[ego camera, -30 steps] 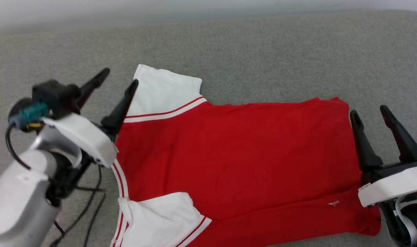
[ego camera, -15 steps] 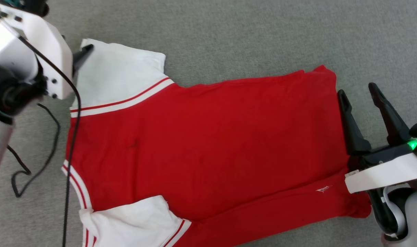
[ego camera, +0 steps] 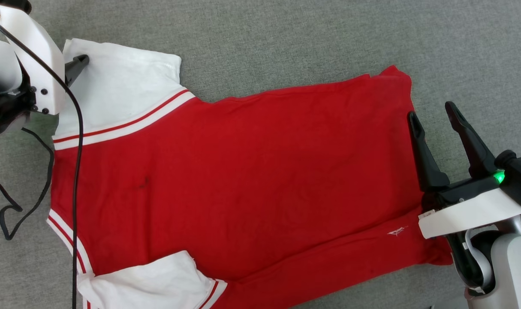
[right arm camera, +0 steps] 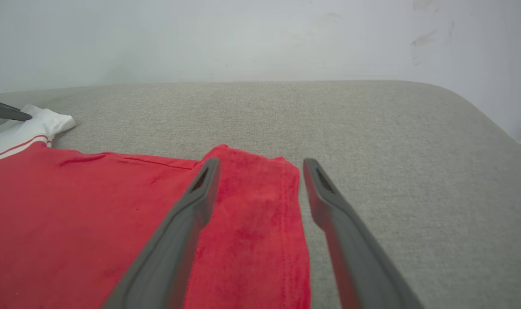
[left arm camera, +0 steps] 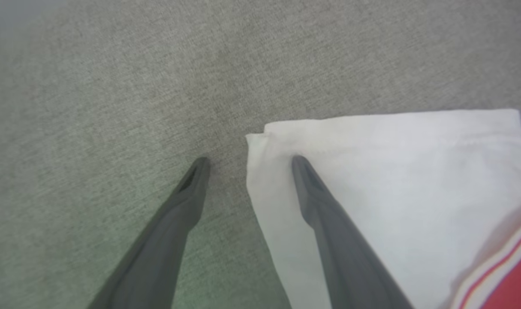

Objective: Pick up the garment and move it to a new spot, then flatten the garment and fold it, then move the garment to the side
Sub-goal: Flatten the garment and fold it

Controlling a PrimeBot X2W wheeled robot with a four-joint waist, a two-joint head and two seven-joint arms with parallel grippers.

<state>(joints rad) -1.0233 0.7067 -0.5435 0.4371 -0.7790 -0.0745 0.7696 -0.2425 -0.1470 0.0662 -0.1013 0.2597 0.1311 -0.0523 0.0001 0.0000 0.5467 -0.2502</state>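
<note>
Red limp jersey tee with white sleeves | judged light, floppy | left pincer spread wide astride sleeve corner | right pincer wide astride hem corner | both corners advised as holds

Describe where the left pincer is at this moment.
The left pincer, upper left in the head view, straddles the edge of the garment's white sleeve: one finger over cloth, the other over the grey surface.
</note>
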